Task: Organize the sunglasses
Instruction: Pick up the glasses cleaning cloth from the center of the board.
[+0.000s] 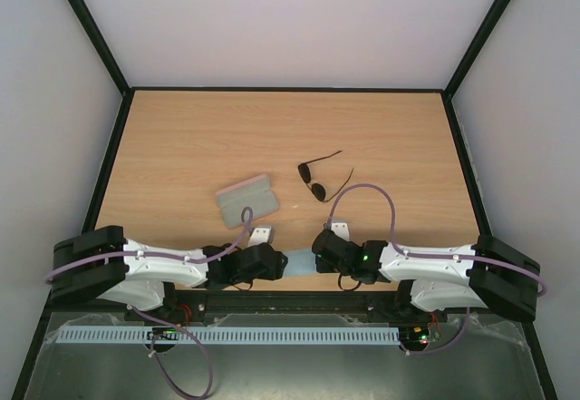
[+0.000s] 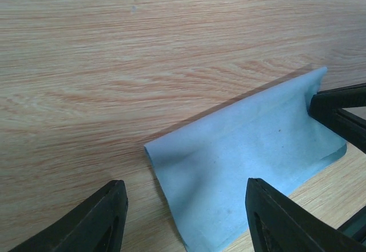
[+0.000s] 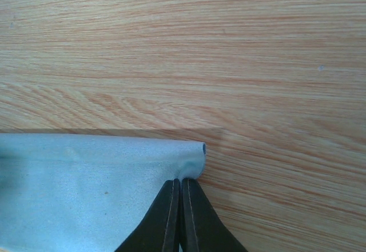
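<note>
1. Left end effector: spread wide, holding nothing, low over cloth's corner.
2. 1 oblong case, L of ctr on desk.
3. 1 light blue cloth at near edge, btwn both arms.
4. 1 pr sunglasses: mid-desk, just R of case, apart from it, temples unfolded.
5. Right end effector: pinched tight on cloth edge.

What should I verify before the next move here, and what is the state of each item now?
1. Right gripper shut on the cloth edge: ok.
2. Left gripper open at the cloth's corner: ok.
3. Cloth lying flat: not ok, the gripped edge curls up.
4. Sunglasses apart from both grippers: ok.
5. Case open to take them: cannot tell.
</note>
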Robot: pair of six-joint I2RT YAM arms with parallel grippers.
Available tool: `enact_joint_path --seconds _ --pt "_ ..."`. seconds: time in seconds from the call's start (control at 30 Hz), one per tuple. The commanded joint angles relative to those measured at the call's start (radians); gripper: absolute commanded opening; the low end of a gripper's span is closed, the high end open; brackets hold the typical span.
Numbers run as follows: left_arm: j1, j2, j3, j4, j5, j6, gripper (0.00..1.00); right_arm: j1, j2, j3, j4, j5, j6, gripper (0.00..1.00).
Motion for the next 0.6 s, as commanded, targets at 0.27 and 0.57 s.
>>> enact_joint_path --seconds 0.27,0.57 --pt "-0.057 0.057 -0.035 -0.069 0.0 -0.069 0.39 0.012 0.038 -0.036 -0.079 -0.027 0.006 0.03" --pt "-0.059 0.096 -0.039 -0.047 0.01 -0.085 0.25 0.012 0.034 -0.043 -0.072 -0.026 0.003 0.03"
